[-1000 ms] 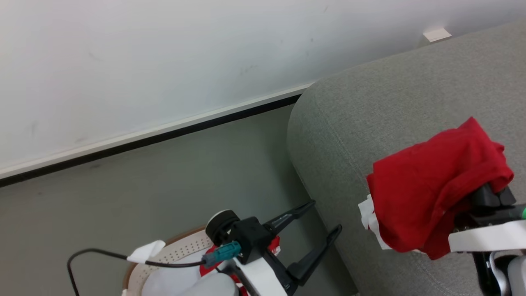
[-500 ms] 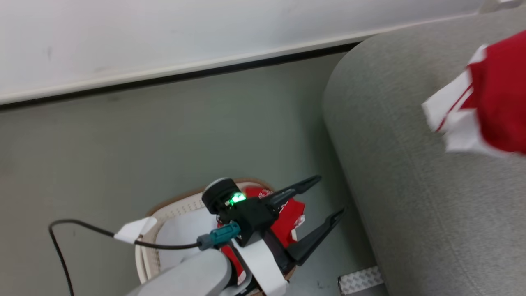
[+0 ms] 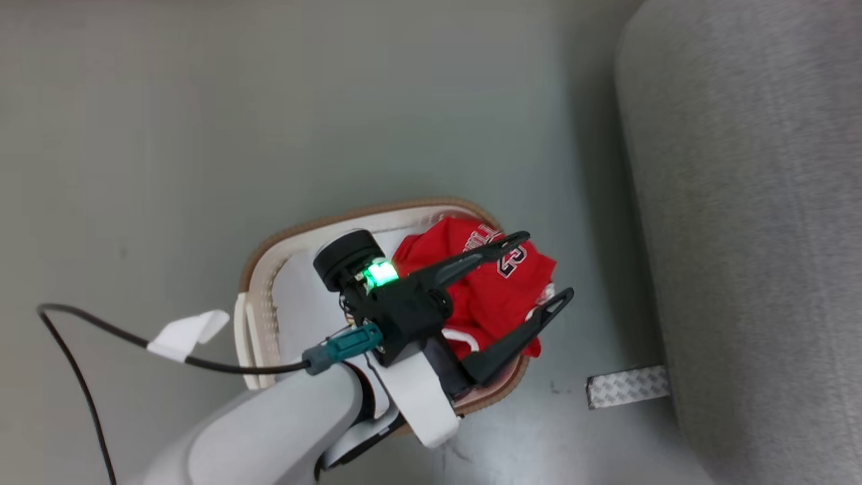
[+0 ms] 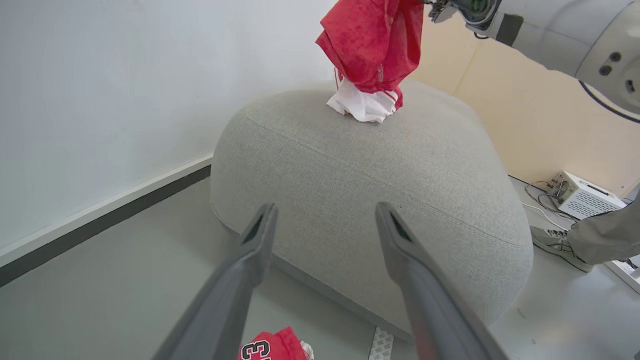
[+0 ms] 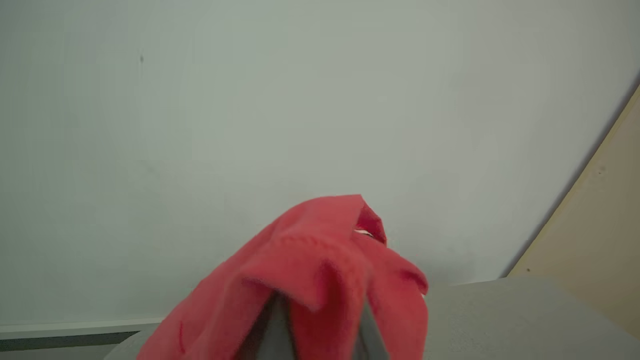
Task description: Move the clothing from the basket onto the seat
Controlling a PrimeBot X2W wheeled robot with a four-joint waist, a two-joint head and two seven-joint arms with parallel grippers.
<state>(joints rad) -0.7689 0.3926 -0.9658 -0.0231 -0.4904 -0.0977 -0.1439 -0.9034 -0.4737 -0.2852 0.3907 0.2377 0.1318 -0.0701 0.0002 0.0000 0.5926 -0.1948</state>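
Observation:
The cream basket (image 3: 350, 217) with a brown rim stands on the floor beside the grey seat (image 3: 741, 202). A red jersey (image 3: 485, 296) with white lettering lies crumpled in it. My left gripper (image 3: 547, 265) hovers open over that jersey, with nothing between its fingers. In the left wrist view the second red garment (image 4: 372, 45) hangs from my right arm (image 4: 550, 25) above the seat (image 4: 375, 170), and its white trim (image 4: 362, 102) touches the cushion top. My right gripper (image 5: 320, 320) is shut on this red garment (image 5: 320, 270), which drapes over its fingers.
A ribbed metal plate (image 3: 626, 386) lies on the floor at the seat's base. A black cable (image 3: 101, 337) trails from my left arm. A person's shoe (image 4: 555, 242) and a white box (image 4: 580, 195) with cables are beyond the seat. A wall (image 4: 100, 100) stands behind.
The head camera has swung down, so the basket now fills the middle and the held garment has left that view. My left gripper stays open over the jersey.

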